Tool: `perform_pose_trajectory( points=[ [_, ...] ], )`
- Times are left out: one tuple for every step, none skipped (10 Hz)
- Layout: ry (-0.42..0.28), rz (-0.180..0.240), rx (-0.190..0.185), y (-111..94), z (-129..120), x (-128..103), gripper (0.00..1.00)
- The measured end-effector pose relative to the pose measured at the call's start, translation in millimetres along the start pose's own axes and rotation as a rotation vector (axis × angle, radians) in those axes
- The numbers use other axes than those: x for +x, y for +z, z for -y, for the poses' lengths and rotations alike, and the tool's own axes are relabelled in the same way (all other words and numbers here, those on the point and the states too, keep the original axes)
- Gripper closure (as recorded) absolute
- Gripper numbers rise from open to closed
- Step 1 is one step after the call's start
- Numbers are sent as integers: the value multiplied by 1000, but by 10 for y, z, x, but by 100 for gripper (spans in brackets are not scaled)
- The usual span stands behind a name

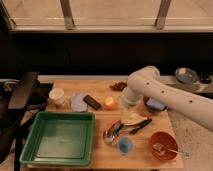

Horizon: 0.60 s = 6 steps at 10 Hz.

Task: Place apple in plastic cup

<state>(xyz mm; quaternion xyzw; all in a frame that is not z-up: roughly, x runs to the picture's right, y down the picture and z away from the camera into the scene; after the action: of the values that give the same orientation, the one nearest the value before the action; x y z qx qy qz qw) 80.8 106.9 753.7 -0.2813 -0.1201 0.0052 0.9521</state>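
Note:
The apple (109, 103) is small, orange-yellow, and sits on the wooden table (100, 160) near the middle. The light-blue plastic cup (125, 145) stands upright near the table's front edge, apart from the apple and to its lower right. My white arm reaches in from the right. The gripper (131, 107) hangs at its end, just right of the apple and above the table. It holds nothing that I can see.
A green tray (60, 137) fills the front left. A white cup (57, 95), a pale blue lid (78, 101) and a dark block (91, 102) lie left of the apple. Grapes (118, 86) are behind, a purple bowl (155, 105) right, utensils (125, 129) and an orange bowl (163, 145) in front.

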Motion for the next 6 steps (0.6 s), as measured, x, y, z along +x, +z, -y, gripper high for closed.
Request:
perform_pose_trajectory(
  points=[
    [-18, 1, 3, 106, 75, -69, 20],
    [-25, 7, 6, 240, 168, -79, 20],
    [-29, 15, 9, 326, 225, -112, 20],
    [-27, 22, 11, 426, 281, -114, 20],
    [-20, 24, 16, 506, 323, -93, 20],
    [-19, 23, 31, 572, 384, -85, 20]
  ],
)
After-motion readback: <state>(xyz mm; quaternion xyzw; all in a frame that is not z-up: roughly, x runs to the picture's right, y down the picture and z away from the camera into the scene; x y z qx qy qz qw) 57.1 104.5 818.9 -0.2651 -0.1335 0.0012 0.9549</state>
